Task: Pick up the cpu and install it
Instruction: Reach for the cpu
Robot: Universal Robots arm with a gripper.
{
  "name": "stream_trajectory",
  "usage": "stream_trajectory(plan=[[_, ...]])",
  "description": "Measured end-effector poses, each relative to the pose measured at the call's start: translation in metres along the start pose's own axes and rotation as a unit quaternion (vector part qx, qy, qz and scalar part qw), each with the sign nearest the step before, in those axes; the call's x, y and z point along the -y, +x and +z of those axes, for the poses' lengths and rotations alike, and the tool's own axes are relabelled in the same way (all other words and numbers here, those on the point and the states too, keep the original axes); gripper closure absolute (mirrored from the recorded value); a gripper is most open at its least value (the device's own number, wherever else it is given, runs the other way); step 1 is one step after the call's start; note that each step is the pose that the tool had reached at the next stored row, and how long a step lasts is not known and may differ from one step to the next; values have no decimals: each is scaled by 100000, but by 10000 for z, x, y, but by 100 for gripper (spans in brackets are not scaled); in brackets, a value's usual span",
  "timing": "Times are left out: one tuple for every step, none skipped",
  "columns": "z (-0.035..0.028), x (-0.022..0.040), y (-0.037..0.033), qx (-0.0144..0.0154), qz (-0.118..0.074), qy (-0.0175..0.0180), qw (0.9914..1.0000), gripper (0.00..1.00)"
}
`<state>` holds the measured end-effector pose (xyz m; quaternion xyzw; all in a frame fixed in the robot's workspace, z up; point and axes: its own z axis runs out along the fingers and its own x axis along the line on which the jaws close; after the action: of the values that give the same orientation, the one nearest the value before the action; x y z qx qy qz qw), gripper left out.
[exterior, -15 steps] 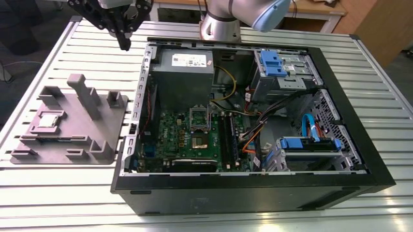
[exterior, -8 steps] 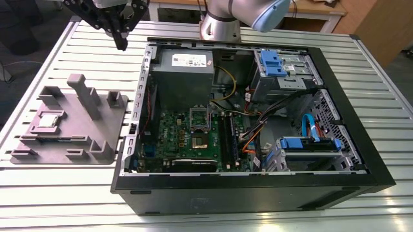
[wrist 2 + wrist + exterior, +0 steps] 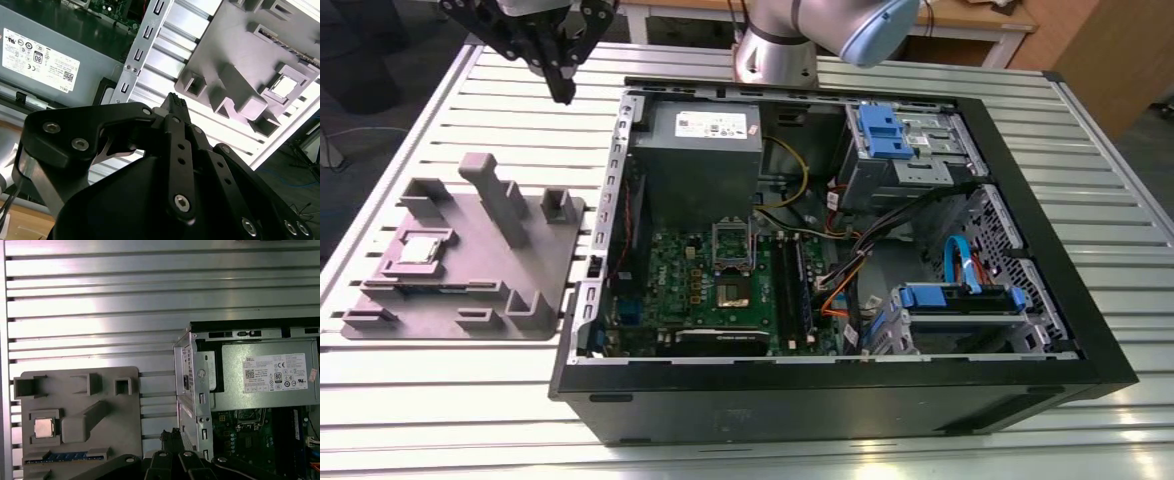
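Note:
The cpu (image 3: pixel 424 247) is a small silver-grey square chip lying flat in a recess of the grey fixture (image 3: pixel 480 290), at the exterior view's left. It also shows in both wrist views, cpu (image 3: pixel 286 86) and cpu (image 3: pixel 43 427), still seated in the fixture (image 3: pixel 100 390). My black gripper (image 3: pixel 564 92) hangs above the slatted table behind the fixture, near the case's back left corner. Its fingers (image 3: pixel 175 105) are shut with nothing between them. The metal-framed socket (image 3: pixel 734 288) sits on the green motherboard inside the open computer case.
The open case (image 3: pixel 1041 250) takes up the exterior view's middle and right, with a grey power supply (image 3: pixel 700 150), cables and blue drive bays (image 3: pixel 887 130). The fixture carries a tall post (image 3: pixel 494 195) beside the chip. A slatted metal table (image 3: pixel 454 400) lies underneath everything.

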<state>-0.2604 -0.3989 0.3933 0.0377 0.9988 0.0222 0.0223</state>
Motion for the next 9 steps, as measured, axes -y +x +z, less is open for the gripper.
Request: stream_trajectory(plan=[[0, 1, 11, 13, 0, -3, 100000, 89], [-1, 2, 21, 25, -2, -5, 100000, 89], [-1, 2, 32, 35, -1, -5, 100000, 89], [-2, 3, 43, 50, -3, -7, 100000, 89], [-2, 4, 55, 62, -1, -9, 100000, 89], [-3, 5, 66, 75, -3, -9, 100000, 89], [-3, 6, 78, 89, -3, -10, 100000, 89], [-4, 7, 90, 101, -3, -11, 100000, 89], [-4, 8, 101, 115, -5, -13, 100000, 89]])
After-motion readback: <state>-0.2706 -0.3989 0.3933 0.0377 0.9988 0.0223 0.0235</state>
